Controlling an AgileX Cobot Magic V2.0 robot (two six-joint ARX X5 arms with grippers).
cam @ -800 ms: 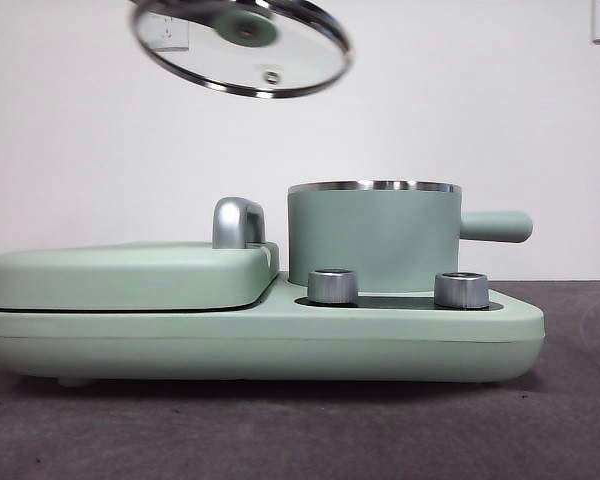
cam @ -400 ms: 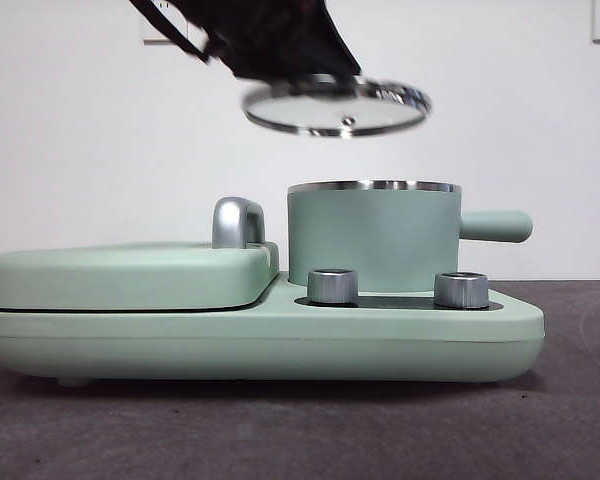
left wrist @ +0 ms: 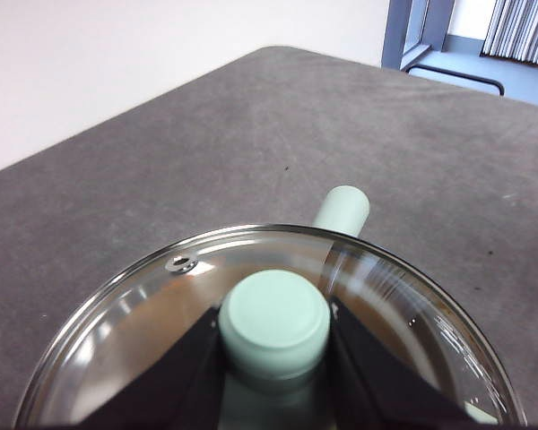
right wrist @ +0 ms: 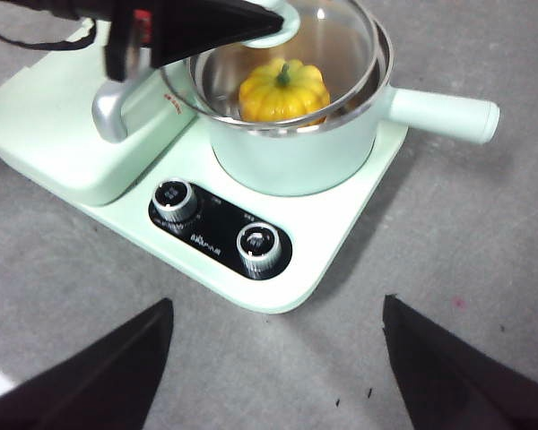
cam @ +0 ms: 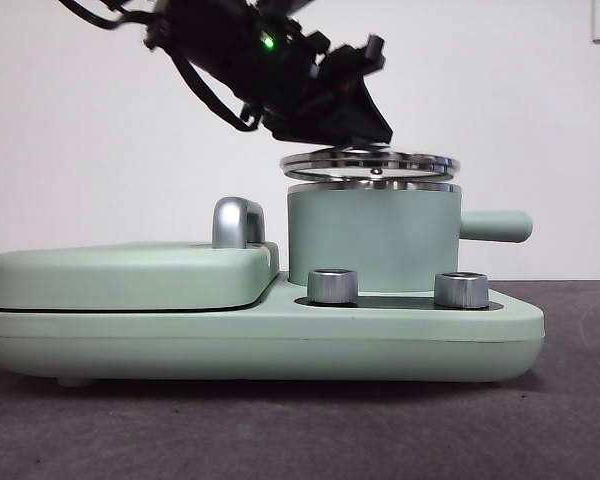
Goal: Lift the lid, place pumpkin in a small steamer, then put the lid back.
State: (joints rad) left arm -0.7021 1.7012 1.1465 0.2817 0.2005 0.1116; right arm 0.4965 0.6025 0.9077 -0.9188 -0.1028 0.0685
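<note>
Just above the small steamer (cam: 370,240) rim, the lid (cam: 370,164) was held by its knob (left wrist: 274,322) in the left gripper (left wrist: 274,358). The pumpkin (right wrist: 283,90) was seated inside. The lid should be centred and lowered level. The right gripper (right wrist: 278,358) was spread wide, idle.

Lid (cam: 370,164): clear glass, shiny steel rim. Small steamer (cam: 372,240): matt mint-green body. Pumpkin (right wrist: 283,90): glossy. Table (cam: 560,420): rough grey.
</note>
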